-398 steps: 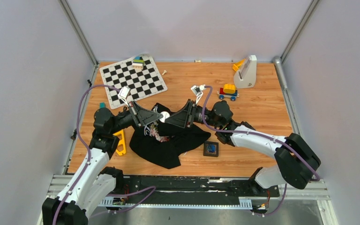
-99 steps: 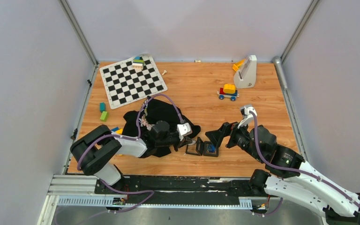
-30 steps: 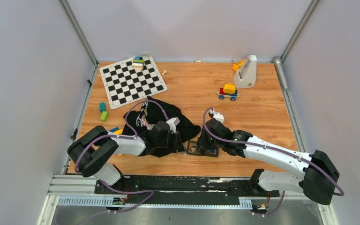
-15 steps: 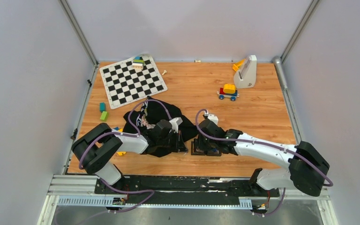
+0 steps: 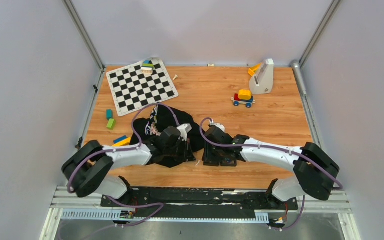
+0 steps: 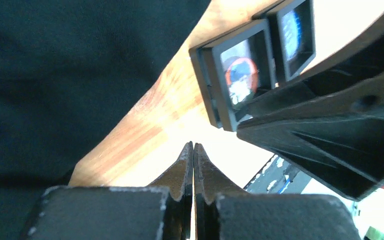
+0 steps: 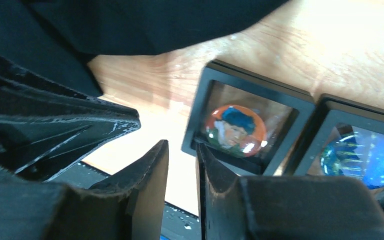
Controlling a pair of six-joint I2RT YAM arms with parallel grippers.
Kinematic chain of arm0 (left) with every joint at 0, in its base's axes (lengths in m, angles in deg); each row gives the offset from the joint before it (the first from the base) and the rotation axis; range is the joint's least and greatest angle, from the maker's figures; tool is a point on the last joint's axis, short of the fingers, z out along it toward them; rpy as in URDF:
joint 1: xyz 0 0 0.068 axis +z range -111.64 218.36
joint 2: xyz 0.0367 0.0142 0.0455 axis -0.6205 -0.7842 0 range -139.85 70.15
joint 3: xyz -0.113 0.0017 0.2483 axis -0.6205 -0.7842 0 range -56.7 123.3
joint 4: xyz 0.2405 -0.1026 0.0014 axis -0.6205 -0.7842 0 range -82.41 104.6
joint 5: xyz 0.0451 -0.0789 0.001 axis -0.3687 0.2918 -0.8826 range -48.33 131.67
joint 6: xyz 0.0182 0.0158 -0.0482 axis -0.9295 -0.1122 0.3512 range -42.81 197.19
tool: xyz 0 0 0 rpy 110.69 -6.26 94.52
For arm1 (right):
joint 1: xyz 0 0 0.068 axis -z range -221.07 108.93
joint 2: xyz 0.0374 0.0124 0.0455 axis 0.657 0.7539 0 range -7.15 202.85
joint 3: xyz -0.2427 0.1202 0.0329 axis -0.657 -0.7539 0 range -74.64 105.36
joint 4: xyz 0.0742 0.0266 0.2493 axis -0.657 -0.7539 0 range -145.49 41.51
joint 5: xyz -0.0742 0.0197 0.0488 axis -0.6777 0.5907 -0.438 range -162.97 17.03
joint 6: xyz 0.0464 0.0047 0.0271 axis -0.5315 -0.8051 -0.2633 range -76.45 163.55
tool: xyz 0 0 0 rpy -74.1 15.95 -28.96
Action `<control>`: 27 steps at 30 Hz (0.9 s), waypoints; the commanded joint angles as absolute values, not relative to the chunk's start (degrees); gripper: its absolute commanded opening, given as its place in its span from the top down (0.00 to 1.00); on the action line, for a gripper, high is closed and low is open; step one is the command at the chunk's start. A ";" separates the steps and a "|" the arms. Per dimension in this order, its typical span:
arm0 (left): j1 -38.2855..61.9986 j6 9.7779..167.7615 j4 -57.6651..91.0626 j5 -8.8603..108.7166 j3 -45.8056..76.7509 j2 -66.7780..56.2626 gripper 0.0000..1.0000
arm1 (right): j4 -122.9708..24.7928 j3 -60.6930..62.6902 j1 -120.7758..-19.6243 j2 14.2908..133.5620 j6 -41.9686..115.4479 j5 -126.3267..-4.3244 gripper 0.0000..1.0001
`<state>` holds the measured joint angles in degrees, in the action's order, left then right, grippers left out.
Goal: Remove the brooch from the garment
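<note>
- From the top view, the left pincer (image 5: 184, 146) lay low at the near edge of the black garment (image 5: 161, 120), and the right pincer (image 5: 211, 149) lay just beside it over the black trays (image 5: 228, 161) on the wooden surface (image 5: 205, 95). What the trays held was too small to tell from here.
- In the left wrist view, the left pincer's jaws were clenched flat together with nothing between them, hanging over bare surface beside the garment's hem. Ahead stood the two trays, touching side by side. The farther one held a blue disc. The nearer one held the orange-rimmed brooch (image 6: 240, 80). Bare wood separated both trays from the cloth.
- In the right wrist view, the right pincer's jaws stood slightly apart and gripped nothing, pointing at the tray with the orange-rimmed brooch. The blue disc sat in the tray to its right, framed in black and untouched.
- As a judgement, the removal looked done: the brooch was off the garment and resting in its tray, and neither pincer held it. At most, drawing the arms back remained.
</note>
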<state>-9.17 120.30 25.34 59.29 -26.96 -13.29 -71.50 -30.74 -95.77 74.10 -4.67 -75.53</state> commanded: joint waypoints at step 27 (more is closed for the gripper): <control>6.44 114.12 -6.31 43.77 -25.92 19.00 0.84 | -78.11 -28.31 -93.18 81.14 -4.49 -82.53 0.56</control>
